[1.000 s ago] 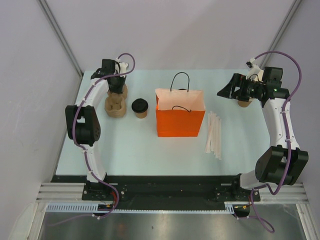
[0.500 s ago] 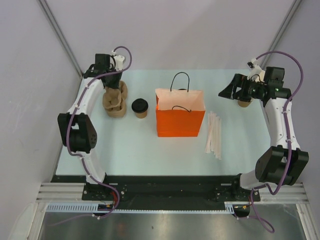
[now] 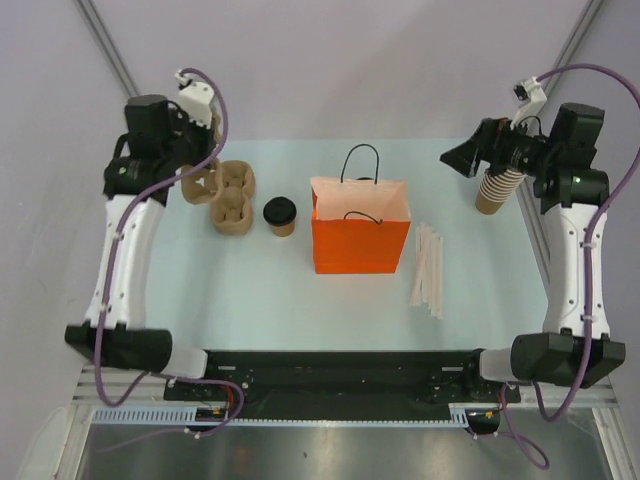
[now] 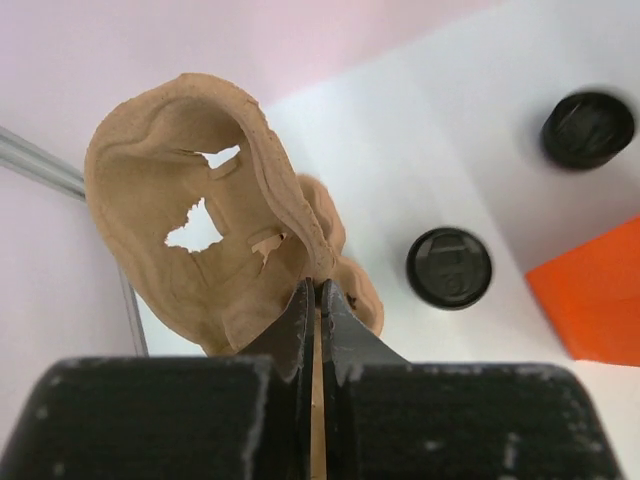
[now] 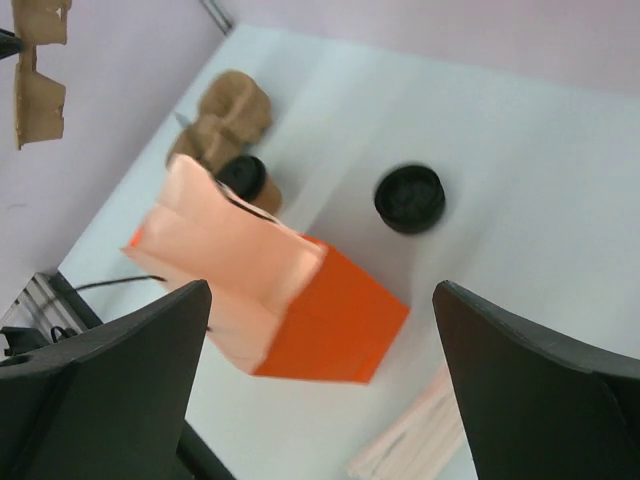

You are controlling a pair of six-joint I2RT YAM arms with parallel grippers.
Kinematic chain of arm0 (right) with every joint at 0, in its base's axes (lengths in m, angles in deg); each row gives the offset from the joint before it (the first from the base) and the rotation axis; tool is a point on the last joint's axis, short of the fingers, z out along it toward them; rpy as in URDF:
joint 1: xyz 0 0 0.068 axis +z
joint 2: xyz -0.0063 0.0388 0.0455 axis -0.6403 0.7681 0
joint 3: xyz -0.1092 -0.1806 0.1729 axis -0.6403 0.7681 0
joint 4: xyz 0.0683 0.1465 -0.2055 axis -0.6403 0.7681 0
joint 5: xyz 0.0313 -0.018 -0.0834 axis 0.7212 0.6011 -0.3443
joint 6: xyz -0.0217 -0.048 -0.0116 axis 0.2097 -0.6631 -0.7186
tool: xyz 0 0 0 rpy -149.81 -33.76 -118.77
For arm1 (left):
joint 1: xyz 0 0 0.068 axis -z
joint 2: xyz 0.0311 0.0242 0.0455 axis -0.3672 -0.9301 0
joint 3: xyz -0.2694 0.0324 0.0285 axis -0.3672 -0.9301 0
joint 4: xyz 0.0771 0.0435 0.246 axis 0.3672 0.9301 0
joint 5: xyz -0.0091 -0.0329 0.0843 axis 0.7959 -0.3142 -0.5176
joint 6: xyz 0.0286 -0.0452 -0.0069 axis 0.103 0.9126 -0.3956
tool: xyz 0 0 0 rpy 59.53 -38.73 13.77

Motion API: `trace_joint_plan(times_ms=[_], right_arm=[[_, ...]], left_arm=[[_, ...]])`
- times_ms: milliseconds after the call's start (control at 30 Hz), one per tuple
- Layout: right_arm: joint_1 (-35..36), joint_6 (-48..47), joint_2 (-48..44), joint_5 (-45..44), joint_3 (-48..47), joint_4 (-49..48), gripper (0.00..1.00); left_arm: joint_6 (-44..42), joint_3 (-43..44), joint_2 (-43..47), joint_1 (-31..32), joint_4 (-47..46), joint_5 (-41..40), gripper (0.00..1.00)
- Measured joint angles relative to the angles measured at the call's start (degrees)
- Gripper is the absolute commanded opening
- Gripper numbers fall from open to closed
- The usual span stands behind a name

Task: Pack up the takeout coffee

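- L gripper (image 4: 316, 292): fingers pressed together on the rim of a brown pulp cup carrier (image 4: 185, 225), held up in the air, well clear of the table (image 3: 260, 300), over its far-left corner.
- R gripper (image 3: 455, 160): fingers spread wide w/ nothing btwn them, raised at far right, by the top of the stack of tan cups (image 3: 491, 190). Can't tell if it touches them.
- Nearest the arm bases: pale wrapped sticks (image 3: 428, 266) lying flat in a loose bunch, just right of the bag.
- Orange bag (image 3: 360, 240): upright mid-table, mouth open, black handles up.
- Takeout coffee (image 3: 279, 216): upright on the table w/ black lid on, outside the bag. Sits near the bag's left side, btwn it and the carrier stack. Neither gripper touches it.
- Carrier stack (image 3: 233, 205): more pulp carriers resting on the table just left of the coffee, below and right of the held one.
- Tan cups: tall lidless stack, upright at far right, well apart from the bag.
- Black lids (image 5: 409, 198): short stack w/o cup, on the table beyond the bag.
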Motion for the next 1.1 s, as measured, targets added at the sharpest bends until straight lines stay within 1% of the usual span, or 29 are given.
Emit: trace_joint_plan(times_ms=[67, 100, 200, 233, 267, 367, 400, 433, 533, 633, 733, 867, 967, 1100], right_arm=[[3.2, 1.3, -2.3, -1.1, -1.7, -2.5, 1.00], [6.0, 1.8, -3.4, -2.4, -2.6, -3.5, 1.00], [15.7, 3.2, -5.6, -6.0, -4.6, -7.2, 1.00], [20.3, 3.8, -6.2, -8.5, -5.3, -9.2, 1.00], [23.0, 4.2, -6.3, -9.8, -5.8, -10.5, 0.98], [34.4, 4.9, -5.4, -18.7, -7.8, -15.2, 0.94], [37.4, 4.6, -4.6, -21.2, -8.5, -16.3, 0.93], [42.1, 4.1, -2.9, -24.4, -9.9, -17.4, 0.92], [54.5, 2.3, 4.0, -31.2, -15.0, -20.4, 0.91], [62.6, 1.6, 13.1, -35.5, -21.8, -21.8, 0.89], [67.6, 0.9, 21.6, -39.5, -28.7, -22.4, 0.86], [71.8, -1.1, 28.4, -44.3, -32.9, -22.6, 0.84], [73.4, -2.4, 30.6, -46.6, -33.6, -22.6, 0.82], [74.1, -4.4, 31.0, -49.4, -33.6, -22.7, 0.78]], left_arm=[[2.1, 0.0, 5.3, 0.1, -0.2, 0.5, 0.00], [3.6, 0.0, 8.1, 0.1, -0.3, 0.6, 0.00], [8.4, 0.0, 15.6, 0.2, -1.9, 0.6, 0.00], [10.3, 0.0, 17.6, 0.2, -2.4, 0.5, 0.00], [11.7, -0.2, 19.1, 0.2, -3.1, 0.5, 0.00], [17.0, -2.3, 23.9, 0.3, -5.4, -1.0, 0.00], [18.6, -3.0, 25.3, 0.3, -5.9, -1.6, 0.00], [19.9, -3.5, 26.4, 0.3, -6.3, -2.4, 0.00], [22.9, -5.0, 28.3, 0.3, -7.4, -4.5, 0.00], [24.9, -7.4, 29.3, 0.3, -8.8, -6.5, 0.00], [26.3, -9.5, 29.6, 0.3, -9.1, -7.4, 0.00], [27.3, -11.2, 29.8, 0.3, -9.2, -7.7, 0.00], [27.7, -12.8, 30.0, 0.4, -9.4, -8.0, 0.00], [27.9, -14.9, 30.8, 0.7, -9.9, -8.1, 0.00]])
